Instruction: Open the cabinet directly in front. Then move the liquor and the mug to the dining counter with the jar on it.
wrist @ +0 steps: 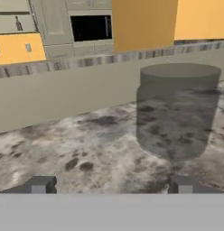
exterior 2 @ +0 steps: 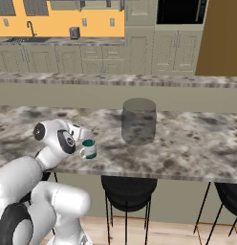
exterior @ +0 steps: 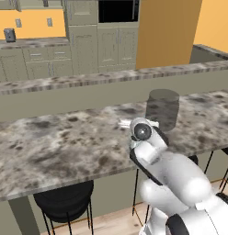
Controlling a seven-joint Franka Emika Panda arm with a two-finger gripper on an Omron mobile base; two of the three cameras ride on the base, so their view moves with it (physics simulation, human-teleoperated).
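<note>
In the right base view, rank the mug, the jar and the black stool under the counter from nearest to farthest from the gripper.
1. The mug, right at the gripper, on the dining counter.
2. The jar, further right on the counter.
3. The black stool, below the counter edge; close to the jar's rank.

White arm (exterior: 180,183) of rounded, glossy segments, bulbous at the joints. Dark, near-black bands between segments, seen as a black collar under the wrist link and a black ring low on the base link. Round end cap on the wrist link (exterior 2: 52,135), white with a dark grey disc and a small lighter centre. Hand (exterior 2: 78,133) white and boxy. Two small dark grey finger tips (wrist: 40,185), square-ended with a paler front face. No cables, screws or markings discernible.
</note>
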